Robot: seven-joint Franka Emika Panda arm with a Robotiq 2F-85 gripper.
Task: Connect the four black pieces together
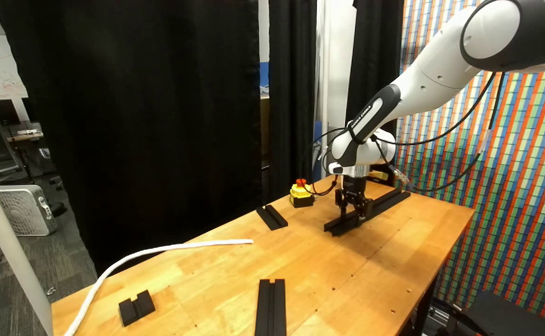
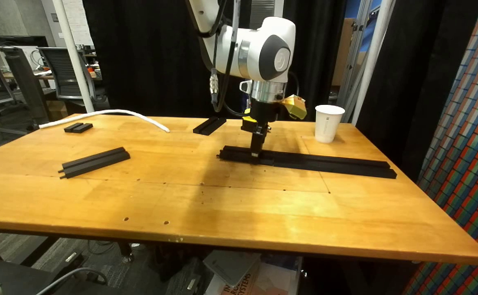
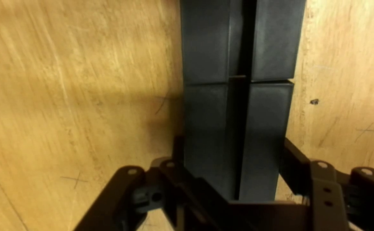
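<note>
The hand [image 3: 233, 152] grips a black bar [image 3: 265, 128] by its long sides on the table [image 2: 263, 217], roughly in line with the next bar [image 3: 206, 41]; a thin gap shows along part of their seam. A separate bar [image 2: 97, 165] lies well apart.

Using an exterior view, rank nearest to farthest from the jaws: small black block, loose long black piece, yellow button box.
1. Yellow button box: left in view
2. Loose long black piece: lower left
3. Small black block: far lower left

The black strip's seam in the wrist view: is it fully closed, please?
Not fully: a gap parts the upper piece from the lower piece at right.
</note>
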